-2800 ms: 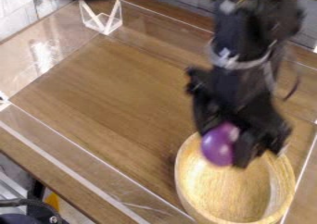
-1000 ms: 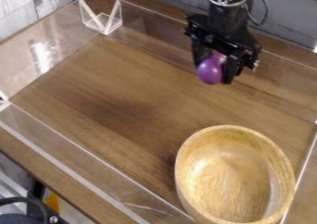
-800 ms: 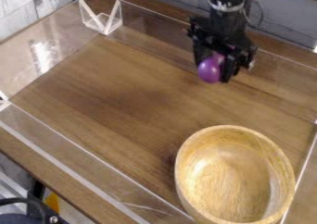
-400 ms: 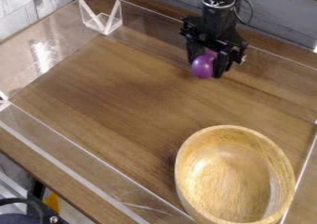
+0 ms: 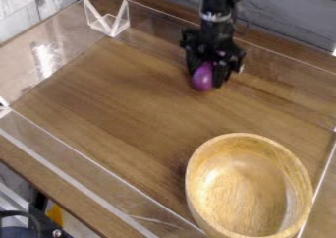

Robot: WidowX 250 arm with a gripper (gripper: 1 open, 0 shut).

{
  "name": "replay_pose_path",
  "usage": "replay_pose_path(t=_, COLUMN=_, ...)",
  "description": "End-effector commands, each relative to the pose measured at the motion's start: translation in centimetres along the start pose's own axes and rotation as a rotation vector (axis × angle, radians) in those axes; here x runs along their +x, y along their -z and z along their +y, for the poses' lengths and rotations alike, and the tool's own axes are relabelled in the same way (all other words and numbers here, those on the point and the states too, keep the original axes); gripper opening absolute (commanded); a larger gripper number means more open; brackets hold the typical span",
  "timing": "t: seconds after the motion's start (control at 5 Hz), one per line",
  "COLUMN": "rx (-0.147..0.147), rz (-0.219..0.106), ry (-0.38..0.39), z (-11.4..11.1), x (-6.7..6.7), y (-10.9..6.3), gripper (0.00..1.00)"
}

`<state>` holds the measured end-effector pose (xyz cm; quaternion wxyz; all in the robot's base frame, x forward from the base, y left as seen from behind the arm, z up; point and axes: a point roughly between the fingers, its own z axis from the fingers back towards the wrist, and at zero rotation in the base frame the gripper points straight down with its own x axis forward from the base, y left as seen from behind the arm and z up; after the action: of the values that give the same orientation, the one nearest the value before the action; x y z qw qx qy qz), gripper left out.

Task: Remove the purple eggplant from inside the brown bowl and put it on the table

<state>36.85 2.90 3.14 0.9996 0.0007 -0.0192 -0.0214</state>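
end effector (image 5: 206, 73) pointing down, clamped on purple eggplant (image 5: 203, 79) | eggplant low over far bench (image 5: 105, 104), clear of brown bowl (image 5: 250, 188) near-right | low for gentle set-down, likely release next

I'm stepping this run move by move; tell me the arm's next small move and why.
Probably open the jaws and let go: the gripper holds the purple eggplant low over the table, well clear of the now-empty brown bowl. Whether it already touches the wood is unclear.
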Motion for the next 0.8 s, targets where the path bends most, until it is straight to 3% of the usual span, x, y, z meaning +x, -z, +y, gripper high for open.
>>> replay_pose_path(t=0.0, rx=0.009, rz=-0.063, ry=-0.038, z=0.6, x=1.06, y=-1.42, gripper=0.0)
replay_pose_path(t=0.2, rx=0.005, rz=-0.058, ry=-0.077, z=0.97, x=0.79, y=-1.39, gripper=0.0)
replay_pose_path(t=0.6, rx=-0.009, rz=-0.044, ry=-0.043, z=0.14, x=0.15, y=-1.7, gripper=0.0)
